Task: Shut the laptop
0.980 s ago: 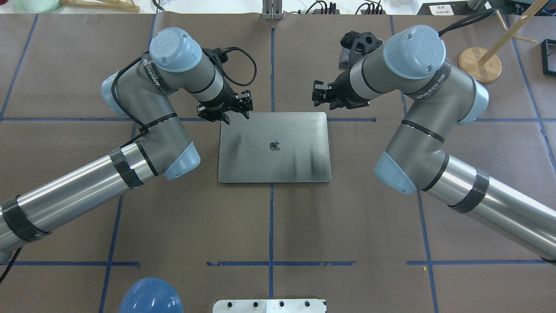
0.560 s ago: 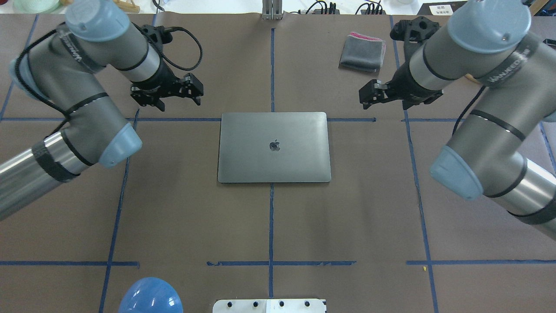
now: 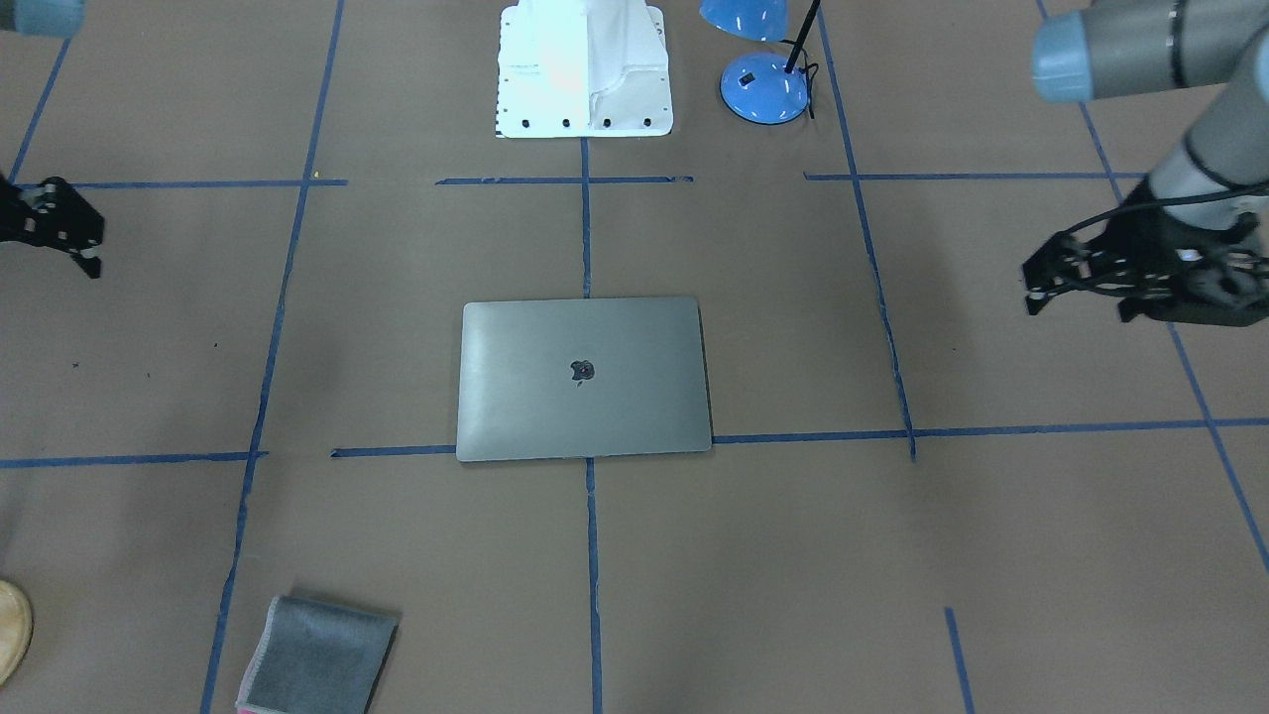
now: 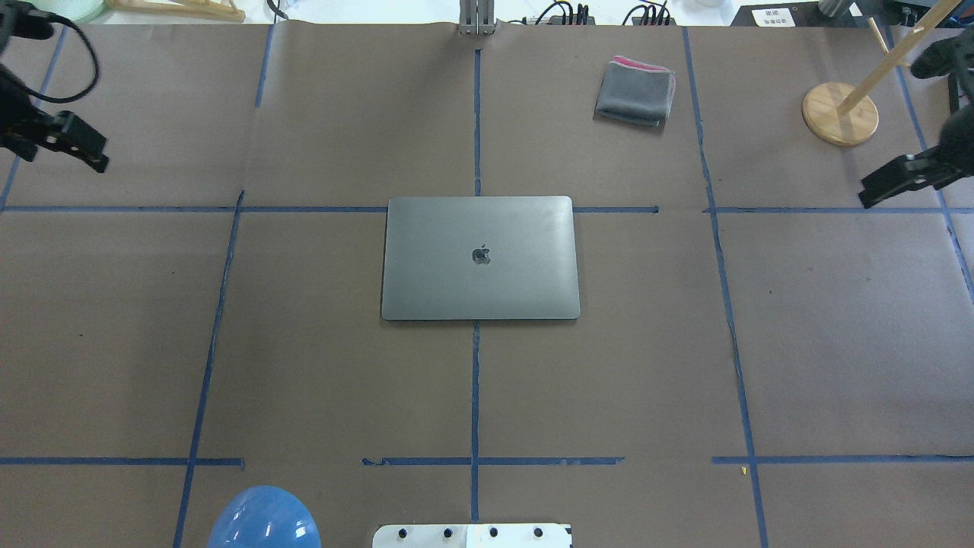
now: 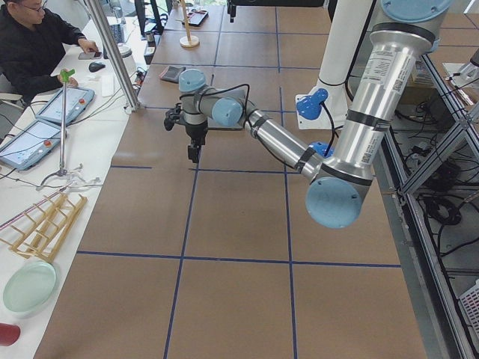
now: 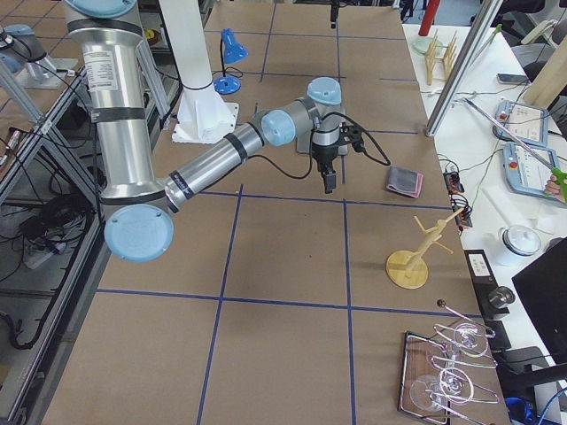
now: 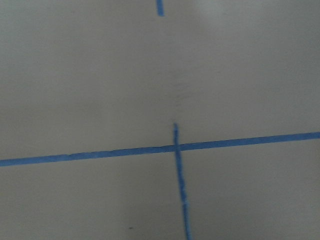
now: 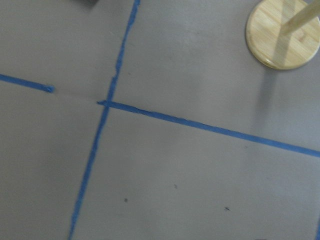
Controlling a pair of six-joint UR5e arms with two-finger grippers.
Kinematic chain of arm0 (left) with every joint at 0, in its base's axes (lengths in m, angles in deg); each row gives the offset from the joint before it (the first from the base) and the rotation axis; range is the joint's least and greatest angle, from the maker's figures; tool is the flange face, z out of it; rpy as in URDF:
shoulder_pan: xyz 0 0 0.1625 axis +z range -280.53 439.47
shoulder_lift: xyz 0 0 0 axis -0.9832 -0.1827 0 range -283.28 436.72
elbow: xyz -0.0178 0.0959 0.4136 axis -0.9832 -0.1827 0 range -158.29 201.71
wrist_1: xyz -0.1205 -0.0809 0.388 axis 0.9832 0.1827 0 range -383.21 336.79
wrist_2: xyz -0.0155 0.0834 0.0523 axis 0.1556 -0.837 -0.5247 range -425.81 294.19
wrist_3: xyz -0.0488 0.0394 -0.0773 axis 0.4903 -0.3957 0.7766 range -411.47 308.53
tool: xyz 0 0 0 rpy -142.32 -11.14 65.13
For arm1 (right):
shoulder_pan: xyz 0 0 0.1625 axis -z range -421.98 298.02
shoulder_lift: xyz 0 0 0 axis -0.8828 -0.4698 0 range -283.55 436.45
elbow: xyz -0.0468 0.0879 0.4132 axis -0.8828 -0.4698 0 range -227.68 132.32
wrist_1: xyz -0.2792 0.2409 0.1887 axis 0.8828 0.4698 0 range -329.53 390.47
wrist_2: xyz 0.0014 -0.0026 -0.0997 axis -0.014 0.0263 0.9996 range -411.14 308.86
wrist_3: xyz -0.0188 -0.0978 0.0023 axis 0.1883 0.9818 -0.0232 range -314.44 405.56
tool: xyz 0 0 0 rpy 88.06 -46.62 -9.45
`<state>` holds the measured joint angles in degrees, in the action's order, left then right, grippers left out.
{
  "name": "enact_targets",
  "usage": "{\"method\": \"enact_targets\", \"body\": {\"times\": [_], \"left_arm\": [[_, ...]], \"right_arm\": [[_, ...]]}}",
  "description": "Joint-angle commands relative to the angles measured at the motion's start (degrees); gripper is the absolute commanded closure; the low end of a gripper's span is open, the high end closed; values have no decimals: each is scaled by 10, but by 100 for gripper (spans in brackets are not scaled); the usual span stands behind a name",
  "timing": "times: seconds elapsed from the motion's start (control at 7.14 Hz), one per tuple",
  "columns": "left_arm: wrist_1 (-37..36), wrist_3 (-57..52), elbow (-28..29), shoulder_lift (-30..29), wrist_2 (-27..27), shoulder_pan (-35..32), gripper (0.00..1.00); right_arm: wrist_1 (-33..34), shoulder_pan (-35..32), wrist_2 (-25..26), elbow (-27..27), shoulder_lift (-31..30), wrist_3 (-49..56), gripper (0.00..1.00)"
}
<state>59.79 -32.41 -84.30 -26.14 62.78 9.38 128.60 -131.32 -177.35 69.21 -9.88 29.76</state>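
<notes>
The grey laptop (image 4: 479, 259) lies shut and flat at the middle of the table, lid down, with the dark apple logo facing up; it also shows in the front-facing view (image 3: 585, 379). My left gripper (image 4: 95, 156) hangs high over the far left edge of the table, well away from the laptop, and looks open and empty (image 3: 1031, 288). My right gripper (image 4: 867, 196) is far out at the right edge, also looks open and empty (image 3: 84, 248). Both wrist views show only brown paper and blue tape lines, apart from the stand's round wooden base in the right one.
A folded grey cloth (image 4: 635, 91) lies behind the laptop to the right. A wooden stand with a round base (image 4: 839, 114) is at the back right, near my right gripper. A blue lamp (image 4: 262, 517) and the white robot base (image 3: 583, 69) are at the near edge.
Both arms have swung outward and away from the laptop's back corners to the table's far left and right edges. The laptop has not moved and stays shut.
</notes>
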Motion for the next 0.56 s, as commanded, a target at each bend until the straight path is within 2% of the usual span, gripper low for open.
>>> {"method": "enact_targets", "body": {"times": [0.0,0.14,0.42], "left_arm": [[-2,-233,76,71,38,-134,0],[4,-268,104,92,39,-157,0],[4,-266,113,121,40,-175,0]], "right_arm": [[0,-156,-87,-92,-64,232,0],[0,-203,-104,-143,-65,278,0],[0,-210,-99,-159,-71,279,0]]}}
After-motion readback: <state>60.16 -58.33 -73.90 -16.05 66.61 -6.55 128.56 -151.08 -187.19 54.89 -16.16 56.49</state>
